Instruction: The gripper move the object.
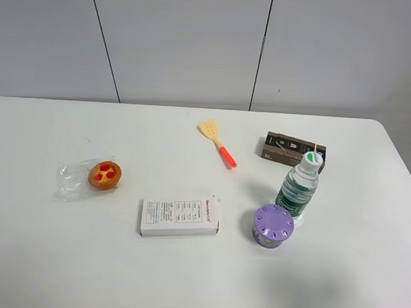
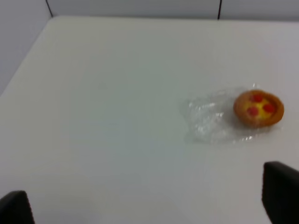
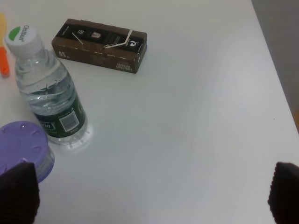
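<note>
The object is a small squat purple cylinder [image 1: 272, 225] with dots on its lid, standing on the white table just in front of a water bottle [image 1: 299, 185]. In the right wrist view it [image 3: 23, 147] sits next to one black finger [image 3: 18, 191]. My right gripper [image 3: 152, 196] is open and empty, above bare table to the right of the cylinder. My left gripper [image 2: 147, 205] is open and empty, with its fingertips [image 2: 280, 191] spread wide. Neither arm shows in the high view.
An orange tart [image 1: 104, 175] on clear plastic lies at the left, also in the left wrist view [image 2: 258, 108]. A white box [image 1: 180, 217] lies at the front middle. A yellow spatula [image 1: 217, 144] and a brown carton [image 1: 293, 149] lie behind the bottle [image 3: 46, 93].
</note>
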Available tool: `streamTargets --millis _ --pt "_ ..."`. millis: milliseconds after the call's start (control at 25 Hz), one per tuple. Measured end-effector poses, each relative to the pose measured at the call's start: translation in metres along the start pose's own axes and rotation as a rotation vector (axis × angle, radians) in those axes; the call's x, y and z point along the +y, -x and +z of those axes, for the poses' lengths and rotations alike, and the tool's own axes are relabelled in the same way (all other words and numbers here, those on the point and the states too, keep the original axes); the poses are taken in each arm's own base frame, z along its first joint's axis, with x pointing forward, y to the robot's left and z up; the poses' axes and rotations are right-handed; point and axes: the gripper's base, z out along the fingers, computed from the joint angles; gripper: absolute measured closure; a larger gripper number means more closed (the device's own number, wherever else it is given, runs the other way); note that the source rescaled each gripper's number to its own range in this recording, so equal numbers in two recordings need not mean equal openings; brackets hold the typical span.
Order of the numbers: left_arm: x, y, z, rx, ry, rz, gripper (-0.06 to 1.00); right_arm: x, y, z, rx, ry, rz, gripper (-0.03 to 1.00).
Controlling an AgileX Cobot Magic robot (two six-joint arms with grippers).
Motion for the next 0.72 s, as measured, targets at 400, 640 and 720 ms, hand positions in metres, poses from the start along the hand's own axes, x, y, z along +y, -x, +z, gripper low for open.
streamTargets --millis 400,640,720 --pt "0.0004 -0.0004 0.0 0.002 0.005 0.002 -0.05 0.0 0.0 0.0 0.0 0.0 0.0 -0.03" --pt "0.0004 0.0001 0.0011 -0.009 0.005 0.003 -0.05 0.0 0.0 0.0 0.0 0.0 0.0 -0.03" --pt "0.0 -0.0011 0.0063 -0.018 0.001 0.001 -0.05 0.0 0.0 0.0 0.0 0.0 0.0 -0.03"
